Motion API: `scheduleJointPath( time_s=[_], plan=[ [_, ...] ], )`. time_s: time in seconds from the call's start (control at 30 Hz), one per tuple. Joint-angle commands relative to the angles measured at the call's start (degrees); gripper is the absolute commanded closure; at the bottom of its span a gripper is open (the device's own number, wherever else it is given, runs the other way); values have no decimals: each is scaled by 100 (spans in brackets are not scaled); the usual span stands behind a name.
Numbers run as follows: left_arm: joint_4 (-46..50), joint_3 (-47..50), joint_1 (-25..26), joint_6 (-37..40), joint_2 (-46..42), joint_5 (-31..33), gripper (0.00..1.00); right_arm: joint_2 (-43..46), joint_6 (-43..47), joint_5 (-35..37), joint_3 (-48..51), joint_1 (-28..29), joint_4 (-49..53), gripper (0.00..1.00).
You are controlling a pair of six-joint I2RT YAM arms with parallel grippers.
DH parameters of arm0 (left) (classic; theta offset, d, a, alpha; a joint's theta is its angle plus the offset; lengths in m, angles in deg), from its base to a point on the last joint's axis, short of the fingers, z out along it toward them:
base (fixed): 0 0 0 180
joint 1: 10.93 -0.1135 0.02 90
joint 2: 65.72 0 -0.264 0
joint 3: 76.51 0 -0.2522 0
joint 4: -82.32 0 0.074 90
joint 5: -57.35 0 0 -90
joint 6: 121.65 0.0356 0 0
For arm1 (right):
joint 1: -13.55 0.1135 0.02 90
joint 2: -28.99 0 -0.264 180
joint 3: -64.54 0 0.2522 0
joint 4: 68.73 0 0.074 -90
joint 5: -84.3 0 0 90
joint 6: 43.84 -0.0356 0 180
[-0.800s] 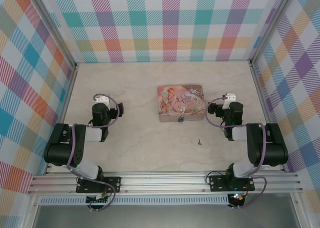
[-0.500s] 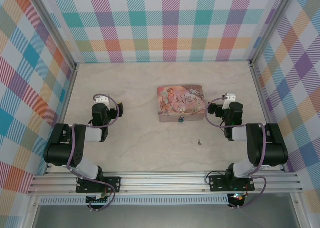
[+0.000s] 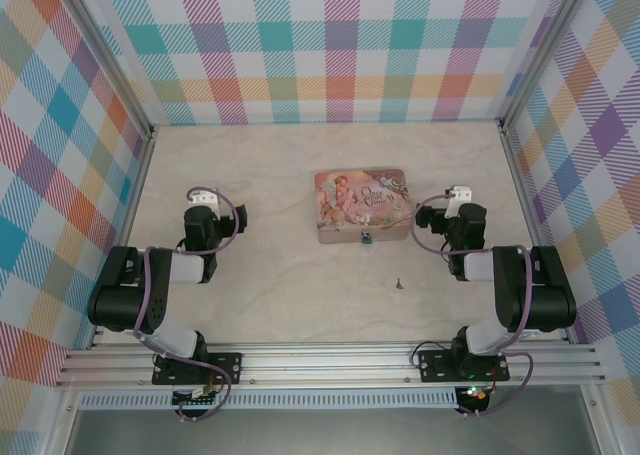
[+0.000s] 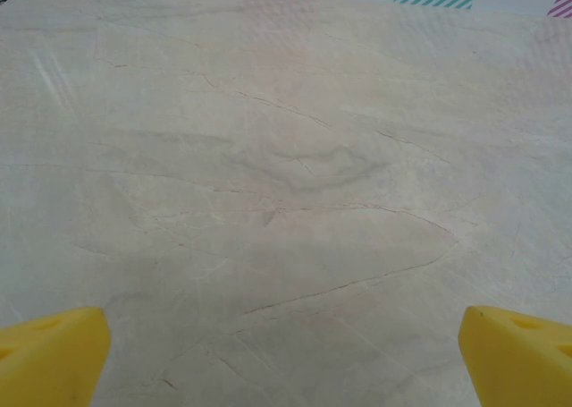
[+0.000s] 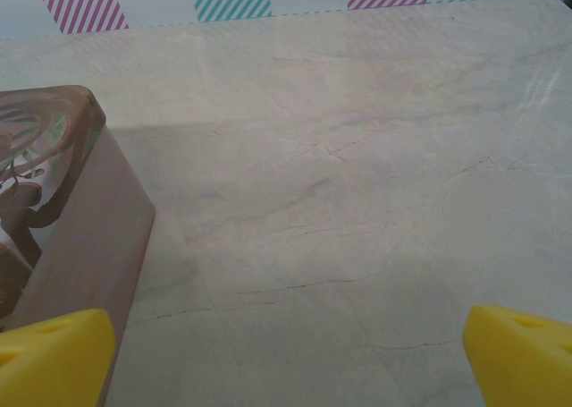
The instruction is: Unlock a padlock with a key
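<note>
Left gripper (image 4: 286, 362) and right gripper (image 5: 288, 358) both released. Padlock (image 3: 364, 239) seemingly touches the tin (image 3: 362, 203) mid-frame; key (image 3: 398, 284) just below-right.

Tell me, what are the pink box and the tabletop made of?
The pink box looks like printed metal, probably a tin: rounded corners, glossy lid catching reflections. The tabletop looks like pale marble or marble-print laminate, veined with a soft sheen; I cannot tell which.

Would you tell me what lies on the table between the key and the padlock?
In the top view that stretch is bare table; the key lies apart from the padlock, which sits at the tin's near edge.
</note>
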Motion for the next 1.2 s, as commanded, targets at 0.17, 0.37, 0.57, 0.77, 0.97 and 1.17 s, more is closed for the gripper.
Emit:
scheduleJointPath(
  time_s=[0.17, 0.37, 0.57, 0.77, 0.97, 1.17],
  plan=[
    [1224, -180, 51, 124, -1211, 99, 0, 490, 31, -223, -516, 3, 1159, 0],
    [2877, -934, 362, -305, -2250, -46, 0, 1675, -436, -343, -805, 3, 2747, 0],
    [4493, -1878, 922, -1256, -2316, -471, 0, 2639, -1685, -1302, -1289, 11, 4439, 0],
    [4308, -1806, 1649, -2590, -2014, -591, 0, 2774, -2456, -2282, -1301, 37, 5135, 0],
    [3754, -1872, 2471, -3206, -1293, -692, 0, 2429, -2532, -2380, -1204, 90, 5301, 0],
    [3394, -2270, 2761, -3504, -364, -1010, 0, 1703, -2452, -2583, -1577, 141, 5085, 0]
  ],
)
